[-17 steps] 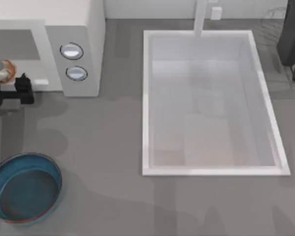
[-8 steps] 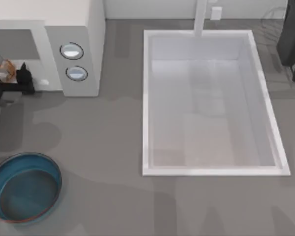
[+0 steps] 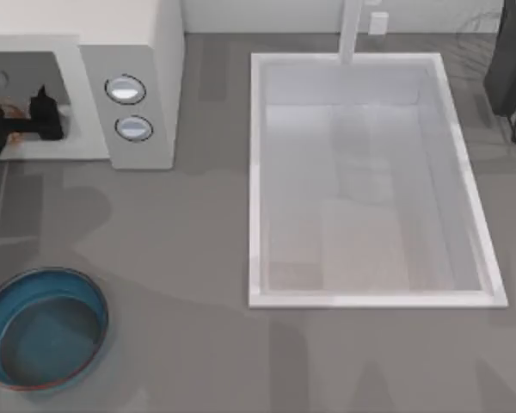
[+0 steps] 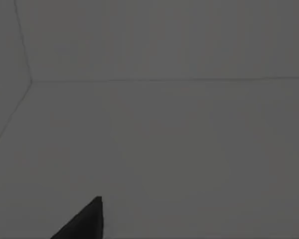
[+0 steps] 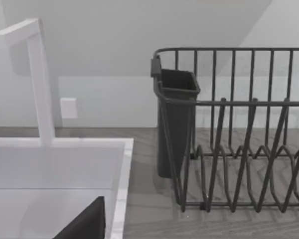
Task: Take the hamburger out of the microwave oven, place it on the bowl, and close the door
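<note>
At worktop's far-left corner, left pincer (image 3: 21, 120) has pushed deeper into the microwave (image 3: 112, 52) cavity, can't tell its spread; hamburger (image 3: 15, 136) barely visible beside it. Bowl (image 3: 43, 280) waits near-left; right arm parked far-right.

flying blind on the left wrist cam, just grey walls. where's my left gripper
Observer: From the top view, the left gripper is inside the cavity of the microwave oven, at the table's left.
Operator: got the hamburger?
Observer: Orange slivers of the hamburger peek out beside the gripper; I can't tell whether it is gripped.
Operator: where's the bowl
Observer: The bowl sits on the table in front of the microwave oven, near the table's front left corner, with nothing in it.
</note>
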